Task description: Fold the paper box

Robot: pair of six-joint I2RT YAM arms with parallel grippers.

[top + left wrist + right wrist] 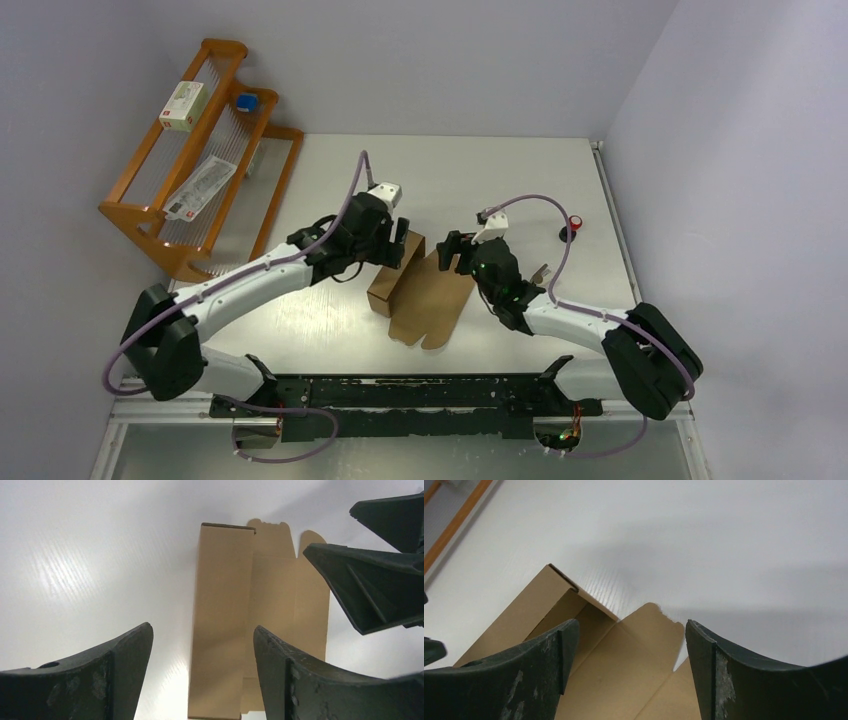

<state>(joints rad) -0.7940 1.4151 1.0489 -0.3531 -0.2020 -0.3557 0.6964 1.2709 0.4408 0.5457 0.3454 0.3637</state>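
The box (425,290) is seen half folded mid-table (330,180), one side raised, between both grippers. The left gripper (202,626) and right gripper (631,622) are spread wide above it, nothing held. A red-and-green label is carried by a white carton (184,105) on the rack (150,215); its writing cannot be read.

No writing can be read in any view. The white box (184,105) on the upper rail of the rack (224,48) carries a label with green and red patches (its print is far too small to make out). Lower on the rack leans a flat white packet (203,188) with dark lines of print and a red mark near its lower end, and these too are small and blurred.
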